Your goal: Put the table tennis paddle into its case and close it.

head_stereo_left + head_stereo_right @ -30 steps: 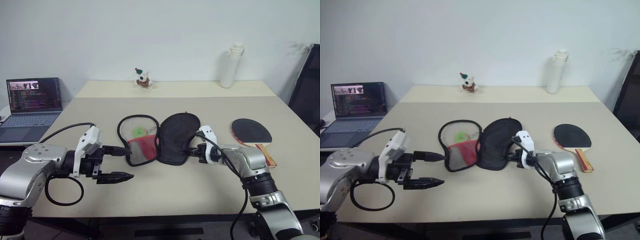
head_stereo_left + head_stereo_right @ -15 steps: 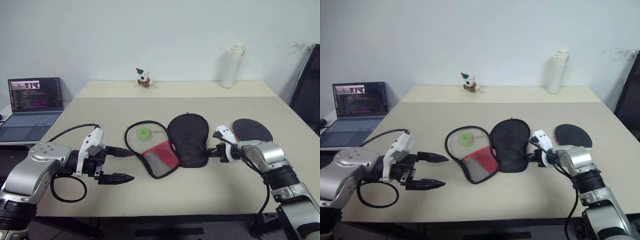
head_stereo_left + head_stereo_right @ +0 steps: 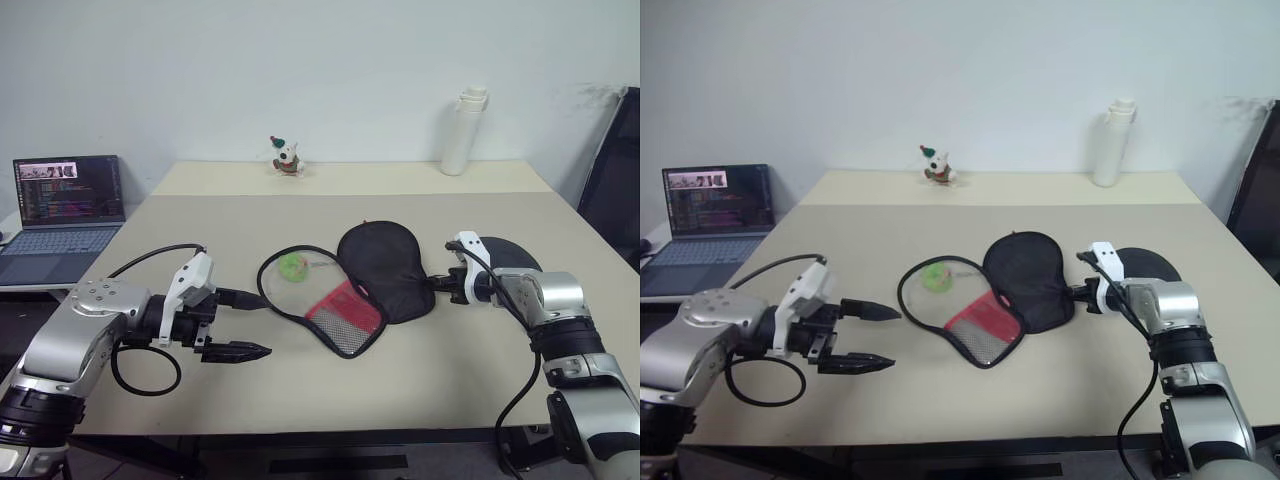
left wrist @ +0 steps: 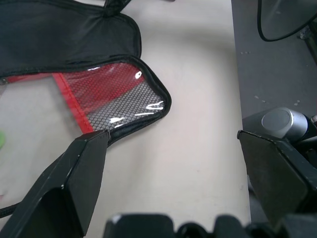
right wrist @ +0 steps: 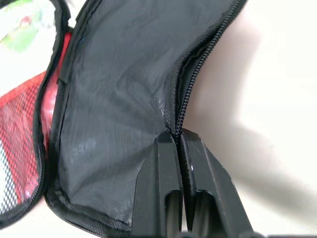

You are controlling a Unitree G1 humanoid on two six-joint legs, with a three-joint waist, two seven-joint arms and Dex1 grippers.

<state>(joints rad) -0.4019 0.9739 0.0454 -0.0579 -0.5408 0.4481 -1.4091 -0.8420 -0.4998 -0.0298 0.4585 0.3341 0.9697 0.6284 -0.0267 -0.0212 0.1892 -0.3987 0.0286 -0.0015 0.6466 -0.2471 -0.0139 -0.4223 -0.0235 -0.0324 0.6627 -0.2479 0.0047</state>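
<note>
The case (image 3: 380,268) lies unzipped and spread flat mid-table, its black half on the right and its mesh half with the red end (image 3: 345,312) on the left. A small green ball (image 3: 291,265) shows in the mesh half. My right gripper (image 3: 438,284) is shut on the zip edge of the black half, seen close in the right wrist view, where the gripper (image 5: 177,136) pinches the case (image 5: 114,99). The table tennis paddle (image 3: 512,253) lies just behind that hand, its handle hidden. My left gripper (image 3: 262,326) is open, left of the case, holding nothing; in the left wrist view the red end (image 4: 114,94) lies ahead of it.
A laptop (image 3: 65,205) stands on a side surface at the left. At the table's (image 3: 300,400) far edge stand a small toy figure (image 3: 287,157) and a white bottle (image 3: 463,132). A black chair (image 3: 615,180) is at the right.
My right gripper has dragged the case to the right across the table, and the case has swung round. The paddle is now partly covered by that hand. The left gripper has stayed put.
</note>
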